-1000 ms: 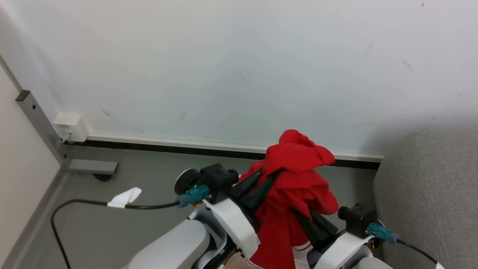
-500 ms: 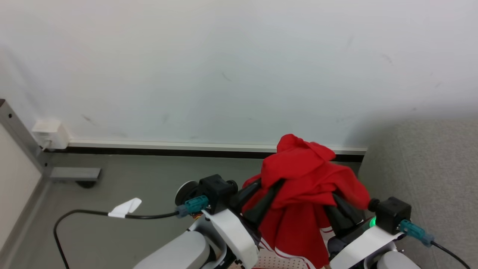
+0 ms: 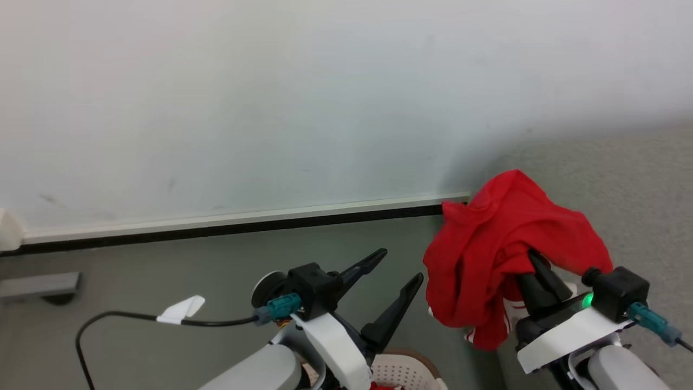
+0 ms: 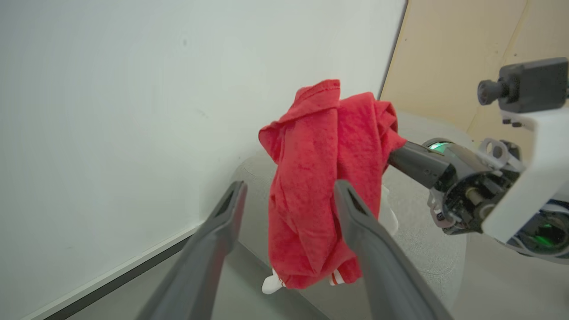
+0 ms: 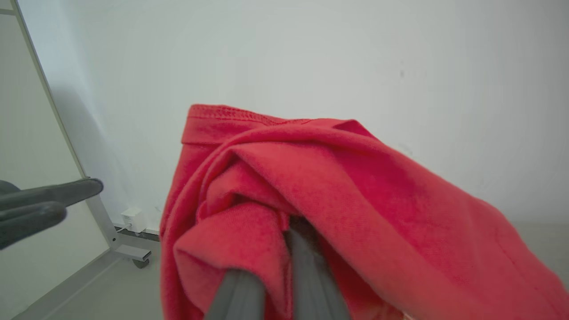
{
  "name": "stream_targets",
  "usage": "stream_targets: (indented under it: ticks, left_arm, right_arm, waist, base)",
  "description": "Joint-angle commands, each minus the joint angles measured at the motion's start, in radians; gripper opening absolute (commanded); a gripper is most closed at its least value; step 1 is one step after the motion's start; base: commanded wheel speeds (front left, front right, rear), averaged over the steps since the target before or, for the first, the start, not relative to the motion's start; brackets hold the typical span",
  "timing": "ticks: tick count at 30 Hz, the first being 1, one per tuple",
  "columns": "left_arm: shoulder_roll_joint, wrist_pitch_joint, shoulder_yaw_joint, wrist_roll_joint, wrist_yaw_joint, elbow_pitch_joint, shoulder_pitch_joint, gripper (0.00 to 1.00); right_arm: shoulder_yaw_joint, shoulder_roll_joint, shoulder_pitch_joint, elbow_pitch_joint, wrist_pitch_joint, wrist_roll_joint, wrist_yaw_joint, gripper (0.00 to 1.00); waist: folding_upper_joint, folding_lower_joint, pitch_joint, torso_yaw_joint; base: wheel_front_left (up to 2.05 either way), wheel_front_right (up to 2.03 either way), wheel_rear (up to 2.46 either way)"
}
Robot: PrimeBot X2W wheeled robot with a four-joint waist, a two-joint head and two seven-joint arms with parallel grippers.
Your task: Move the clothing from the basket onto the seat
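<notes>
A bright red piece of clothing (image 3: 498, 238) hangs bunched in the air, draped over my right gripper (image 3: 533, 265), which is shut on it. It hangs beside the light grey seat (image 3: 639, 189), over that seat's left edge and the floor. White trim shows at its lower end (image 4: 311, 178). In the right wrist view the cloth (image 5: 355, 186) covers the fingertips of my right gripper (image 5: 284, 266). My left gripper (image 3: 401, 265) stands open and empty, left of the garment and apart from it. Under the left arm, the cream perforated basket (image 3: 419, 358) peeks in with a bit of red inside.
A pale wall with a dark skirting strip (image 3: 243, 227) runs behind. A black cable with a white tag (image 3: 181, 310) trails over the grey floor at left. A grey frame foot (image 3: 38, 284) and a white wall box (image 3: 8, 230) sit at the far left.
My left gripper has opened and let go of the garment. The right gripper has carried it rightward to the seat's edge. The head camera has turned right.
</notes>
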Motion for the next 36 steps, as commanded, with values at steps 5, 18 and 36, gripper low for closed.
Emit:
stream_targets:
  ticks: [5,18,36]
  left_arm:
    - [0.01,-0.012,-0.003,0.012,0.005,0.003,0.01,1.0]
    - [0.022,-0.036,0.001,0.058,0.002,0.026,0.009,1.0]
    - [0.011,-0.044,0.016,0.099,-0.027,0.038,-0.015,1.0]
  right_arm:
    - [-0.034,-0.031,-0.026,-0.024,0.0,-0.018,-0.002,0.0]
    - [-0.121,-0.045,-0.031,-0.091,0.0,-0.048,-0.002,0.0]
    - [-0.205,-0.049,-0.067,-0.147,0.0,-0.068,-0.002,0.0]
  waist:
    - [0.0,0.0,0.024,-0.114]
    - [0.0,0.0,0.074,-0.301]
    - [0.0,0.0,0.154,-0.347]
  base:
    - [0.0,0.0,0.0]
    - [0.0,0.0,0.0]
    - [0.0,0.0,0.0]
